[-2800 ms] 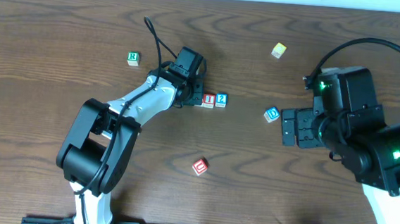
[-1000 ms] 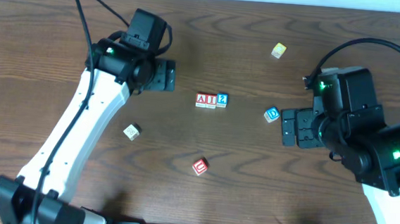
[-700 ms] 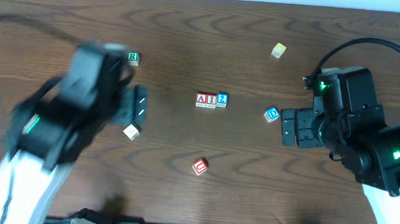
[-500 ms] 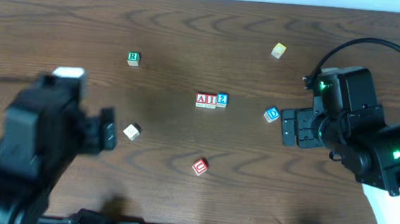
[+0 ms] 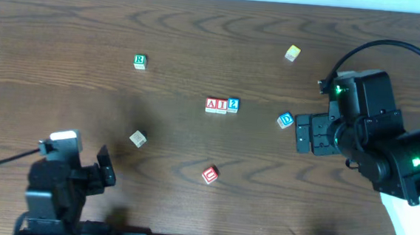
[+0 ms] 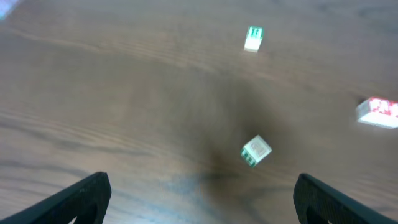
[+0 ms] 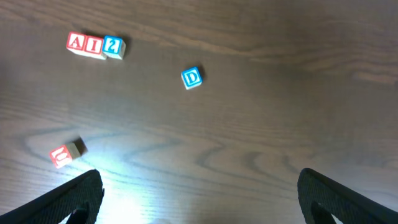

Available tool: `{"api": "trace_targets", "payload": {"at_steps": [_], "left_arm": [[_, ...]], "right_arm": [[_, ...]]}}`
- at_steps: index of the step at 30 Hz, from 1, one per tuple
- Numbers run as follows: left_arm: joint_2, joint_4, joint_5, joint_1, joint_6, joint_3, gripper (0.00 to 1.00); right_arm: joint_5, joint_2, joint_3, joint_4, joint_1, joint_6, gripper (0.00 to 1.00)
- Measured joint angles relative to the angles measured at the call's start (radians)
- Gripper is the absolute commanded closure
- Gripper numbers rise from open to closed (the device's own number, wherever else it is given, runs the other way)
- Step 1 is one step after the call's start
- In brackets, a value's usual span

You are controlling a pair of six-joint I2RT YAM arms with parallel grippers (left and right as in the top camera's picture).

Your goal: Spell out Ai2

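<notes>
Three cubes stand in a touching row at the table's middle: a red A cube [image 5: 211,104], a red I cube [image 5: 220,105] and a blue 2 cube [image 5: 232,103]. The right wrist view shows the same A [image 7: 77,43], I [image 7: 94,45] and 2 [image 7: 113,46] at its upper left. My left gripper [image 5: 107,171] is open at the near left corner, far from the row, with nothing between its fingers [image 6: 93,190]. My right gripper [image 5: 301,133] is open too, empty, right of the row.
A blue D cube [image 5: 284,120] lies just left of the right gripper. A red C cube [image 5: 210,174] sits nearer the front. A green R cube [image 5: 140,61], a pale cube [image 5: 138,138] and a yellow cube [image 5: 293,53] are scattered around.
My left arm has pulled back from the table's middle to the near left corner, and its gripper has opened. The row of cubes and the right arm have not moved.
</notes>
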Motion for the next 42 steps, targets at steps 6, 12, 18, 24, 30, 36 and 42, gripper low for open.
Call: {"api": "trace_targets", "payload": {"at_steps": [6, 12, 18, 24, 30, 36, 42], "left_arm": [[-0.145, 0.121, 0.027, 0.015, -0.009, -0.290, 0.05], [-0.200, 0.166, 0.034, 0.016, -0.030, -0.404, 0.05], [-0.248, 0.167, 0.034, 0.016, -0.030, -0.453, 0.05], [-0.307, 0.162, 0.034, 0.016, -0.027, -0.466, 0.05], [-0.362, 0.172, 0.034, 0.016, -0.018, -0.522, 0.05], [-0.369, 0.172, 0.034, 0.016, 0.010, -0.522, 0.05], [-0.369, 0.172, 0.034, 0.016, 0.026, -0.522, 0.05]], "right_arm": [[0.002, 0.000, 0.000, -0.001, 0.000, 0.000, 0.01], [0.001, 0.000, 0.000, 0.000, 0.000, 0.000, 0.01], [0.001, 0.000, 0.000, 0.000, 0.000, 0.000, 0.01], [0.001, 0.000, 0.000, 0.000, 0.000, 0.000, 0.01], [0.001, 0.000, 0.000, -0.002, 0.000, 0.000, 0.01], [0.002, 0.000, 0.000, 0.000, 0.000, 0.000, 0.01], [0.001, 0.000, 0.000, -0.001, 0.000, 0.000, 0.01]]}}
